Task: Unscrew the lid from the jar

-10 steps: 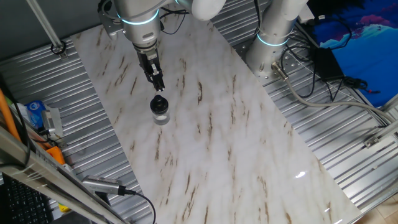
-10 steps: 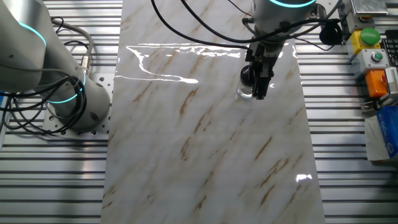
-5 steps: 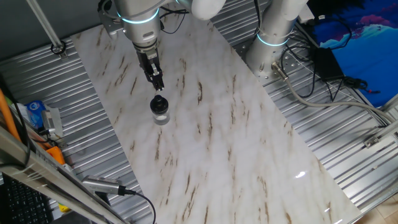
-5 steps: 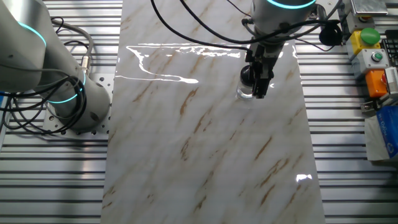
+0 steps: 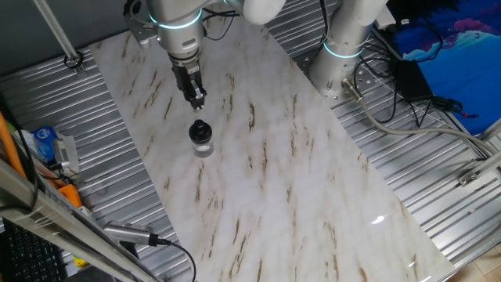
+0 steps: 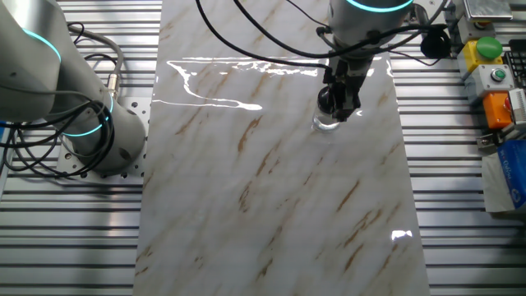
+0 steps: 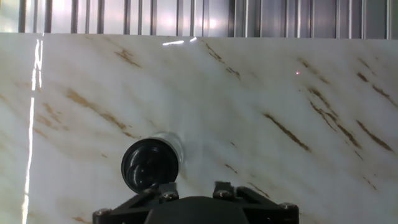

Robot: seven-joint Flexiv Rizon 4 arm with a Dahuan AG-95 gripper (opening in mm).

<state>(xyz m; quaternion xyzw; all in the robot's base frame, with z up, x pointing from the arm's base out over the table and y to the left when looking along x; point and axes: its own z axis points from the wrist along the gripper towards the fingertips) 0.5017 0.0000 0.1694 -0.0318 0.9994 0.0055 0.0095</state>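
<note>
— Going left to right on the bench, what do you count?

— One jar, clear and short, standing upright on the marble top, with one black lid sitting on its mouth. Nothing else stands on the marble. In the hand view the lid is the dark round disc at lower left, the jar showing as a clear rim behind it.

— And the arm?

— One arm works here, with one gripper pointing down, above and just beside the jar, apart from the lid. A second arm's base stands off the right edge of the marble.

— The jaws?

— They hold nothing. In the other fixed view the gripper overlaps the lid; I cannot tell how wide the jaws stand.
</note>
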